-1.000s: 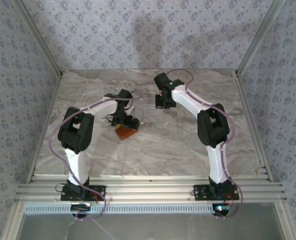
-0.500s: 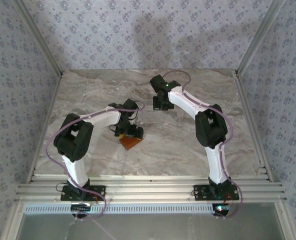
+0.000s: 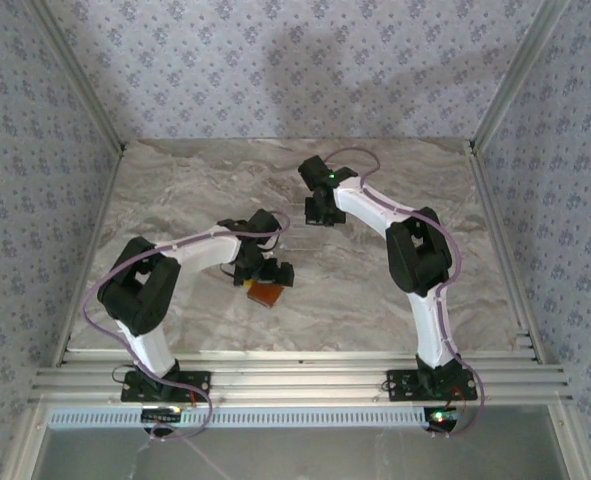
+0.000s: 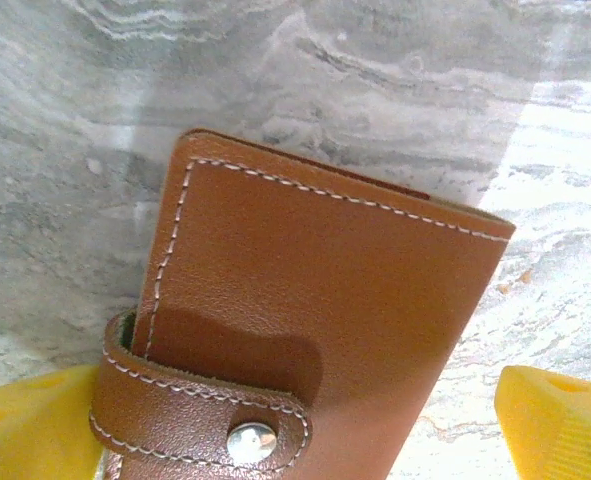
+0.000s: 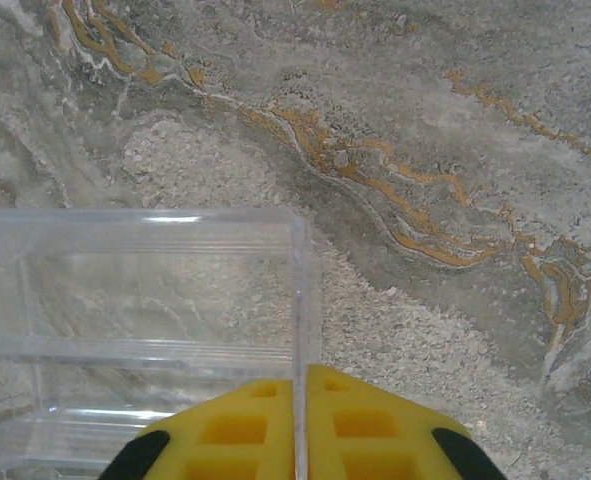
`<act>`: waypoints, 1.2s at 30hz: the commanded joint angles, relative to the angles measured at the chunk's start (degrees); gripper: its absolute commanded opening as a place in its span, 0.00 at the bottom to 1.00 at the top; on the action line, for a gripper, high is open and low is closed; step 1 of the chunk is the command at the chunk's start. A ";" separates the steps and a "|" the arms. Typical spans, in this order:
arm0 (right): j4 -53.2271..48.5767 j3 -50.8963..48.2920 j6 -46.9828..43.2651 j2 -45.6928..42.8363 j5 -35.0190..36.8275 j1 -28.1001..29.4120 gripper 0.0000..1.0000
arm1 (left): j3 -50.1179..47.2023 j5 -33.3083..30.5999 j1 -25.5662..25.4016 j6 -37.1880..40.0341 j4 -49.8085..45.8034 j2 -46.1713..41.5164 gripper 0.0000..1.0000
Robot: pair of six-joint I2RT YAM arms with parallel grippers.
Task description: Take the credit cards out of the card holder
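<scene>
One card holder (image 4: 315, 320), strap snapped shut: we straddle it with left gripper (image 4: 295, 420) spread wide, ready to grasp. Our right gripper (image 5: 300, 420) pinches the wall of a clear box (image 5: 135, 228), likely steadying it.

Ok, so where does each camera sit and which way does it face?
Top external: above and behind the arm bases, looking down at the table; left arm, right arm, left gripper, right gripper.
Left wrist: on the left arm, facing down at the card holder; yellow fingers at both lower corners.
Right wrist: on the right arm, facing down at a clear plastic box; fingertips pinching its wall.
Shared: top and left wrist both see the card holder.
</scene>
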 commanded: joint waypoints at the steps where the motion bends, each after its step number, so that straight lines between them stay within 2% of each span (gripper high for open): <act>1: 0.04 -0.44 1.21 -0.95 -0.50 0.32 0.15 | -1.00 3.70 -0.83 -1.83 -0.61 -2.03 0.97; 10: -2.04 -1.09 0.79 -4.45 0.80 0.02 0.23 | -2.47 5.42 -1.27 -3.24 -0.37 -5.71 0.98; 16: -1.39 -3.61 0.35 -7.87 -1.76 -0.46 0.26 | -1.25 6.52 -1.36 -4.92 -1.66 -8.21 0.98; 20: -1.63 -5.18 0.19 -9.79 -6.04 -0.73 0.26 | 0.33 5.21 -0.26 -3.88 -5.54 -8.21 0.98; 24: 0.16 -10.89 0.27 -14.17 -8.54 -0.37 0.26 | -0.60 4.01 3.11 -3.71 -7.59 -8.44 0.95; 32: 8.21 -23.49 2.27 -24.68 -16.45 0.03 0.29 | -2.85 8.56 4.10 -1.62 -0.02 -8.69 0.92; 36: 12.57 -28.93 3.16 -27.84 -22.64 -0.02 0.33 | -2.83 7.85 4.14 -0.31 0.18 -7.10 0.88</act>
